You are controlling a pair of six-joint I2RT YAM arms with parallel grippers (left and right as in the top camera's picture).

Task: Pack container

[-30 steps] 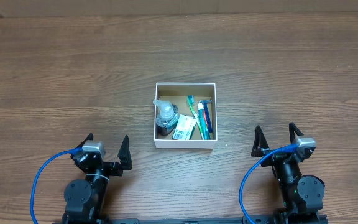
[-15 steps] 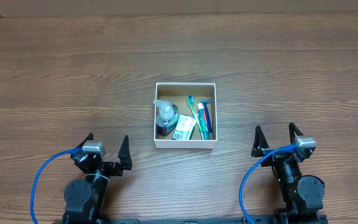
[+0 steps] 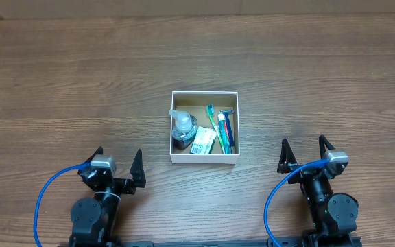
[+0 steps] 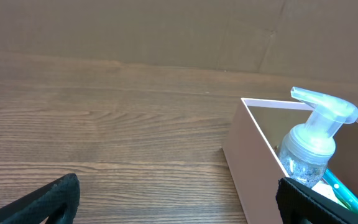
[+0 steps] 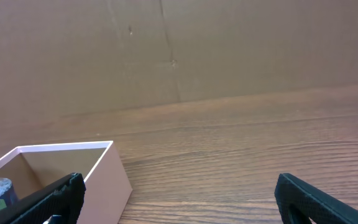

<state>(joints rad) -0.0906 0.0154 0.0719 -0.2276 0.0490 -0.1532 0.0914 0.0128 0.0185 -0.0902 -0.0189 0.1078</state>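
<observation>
The wooden table has the left gripper and right gripper raised above its near edge. Each has its jaws spread wide with nothing between them, which reads as a rest pose with the packing apparently done. The container sits at the table's middle, ahead of and between the grippers and well apart from both, its open side up for loading from above. Inside, the pump bottle stands upright against the left wall where its height has room, a flat packet lies beside it, and a toothbrush and blue razor lie lengthwise on the right, likely so they fit.
</observation>
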